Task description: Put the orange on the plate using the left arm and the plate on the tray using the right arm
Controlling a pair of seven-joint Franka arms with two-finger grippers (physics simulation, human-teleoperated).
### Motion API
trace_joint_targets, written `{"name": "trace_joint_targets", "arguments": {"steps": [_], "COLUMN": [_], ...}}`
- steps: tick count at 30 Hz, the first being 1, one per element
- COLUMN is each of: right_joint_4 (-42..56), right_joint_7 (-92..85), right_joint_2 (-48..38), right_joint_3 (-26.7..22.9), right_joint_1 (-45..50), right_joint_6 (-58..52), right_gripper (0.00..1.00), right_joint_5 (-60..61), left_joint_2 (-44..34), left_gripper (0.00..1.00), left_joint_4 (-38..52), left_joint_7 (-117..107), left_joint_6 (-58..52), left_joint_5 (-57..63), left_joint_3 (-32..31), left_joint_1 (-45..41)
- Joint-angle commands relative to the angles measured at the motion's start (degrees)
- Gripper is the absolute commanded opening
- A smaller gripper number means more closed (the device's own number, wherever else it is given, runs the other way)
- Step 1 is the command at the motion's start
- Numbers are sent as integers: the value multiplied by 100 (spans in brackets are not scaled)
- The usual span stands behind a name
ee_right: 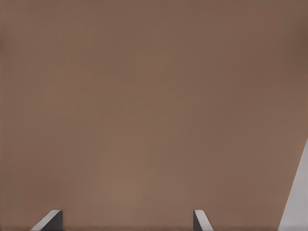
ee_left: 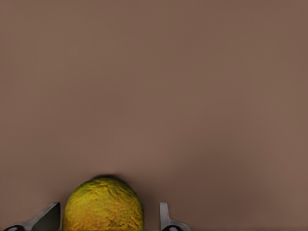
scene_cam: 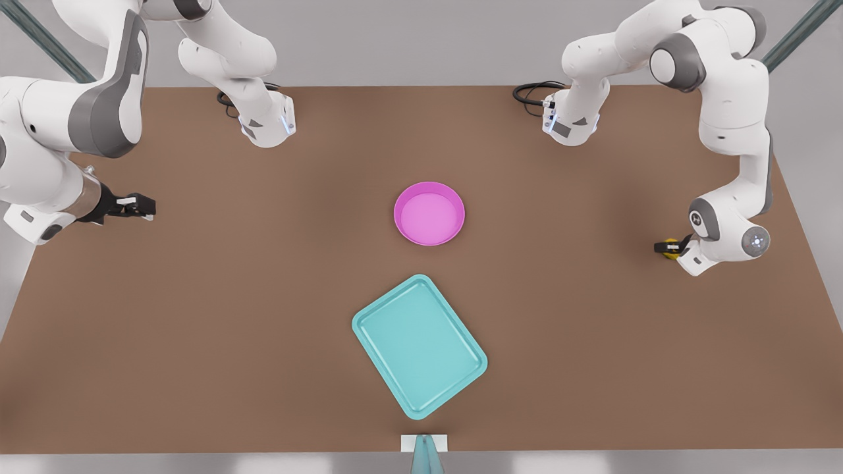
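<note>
1. The left gripper (scene_cam: 666,247) is low by the table's (scene_cam: 593,368) edge on the front view's right. The orange (ee_left: 103,205) sits between its fingers (ee_left: 163,216).
2. In the left wrist view, one finger is right against the orange. The other finger is just beside it, with a small gap. So the fingers are spread around the orange and do not pinch it yet, I think.
3. The orange looks like it sits on the table, near that same edge.
4. The pink plate (scene_cam: 429,213) is in the middle of the table. It has nothing in it. From the orange, it lies toward the front view's left, well apart.
5. So the left gripper needs to squeeze the orange, lift it and carry it across to the plate.
6. The blue tray (scene_cam: 419,346) lies near the table's front edge, close to the plate. It is turned at a slant.
7. The right gripper (scene_cam: 135,206) waits near the table's edge on the front view's left. Its fingers are spread and hold nothing.
8. Both grippers are far from the plate.
</note>
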Motion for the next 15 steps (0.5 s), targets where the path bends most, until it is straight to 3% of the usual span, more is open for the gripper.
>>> {"name": "trace_joint_targets", "arguments": {"steps": [1,6,10,15], "right_joint_4": [-1,-1,-1,-124], "right_joint_7": [-21,-21,-21,-12], "right_joint_2": [-6,-6,3,47], "right_joint_3": [-2,-2,-2,7], "right_joint_1": [-6,3,-6,47], "right_joint_6": [-5,-13,-75,-189], "right_gripper": [100,100,100,100], "right_joint_5": [3,3,3,117], "left_joint_2": [7,42,7,-969], "left_gripper": [98,69,69,70], "left_joint_4": [13,39,39,92], "left_joint_7": [313,304,260,-776], "left_joint_6": [70,140,87,-1468], "left_joint_5": [2,2,-6,-33], "left_joint_3": [-2,-2,-2,-81], "left_joint_1": [10,10,2,-823]}}
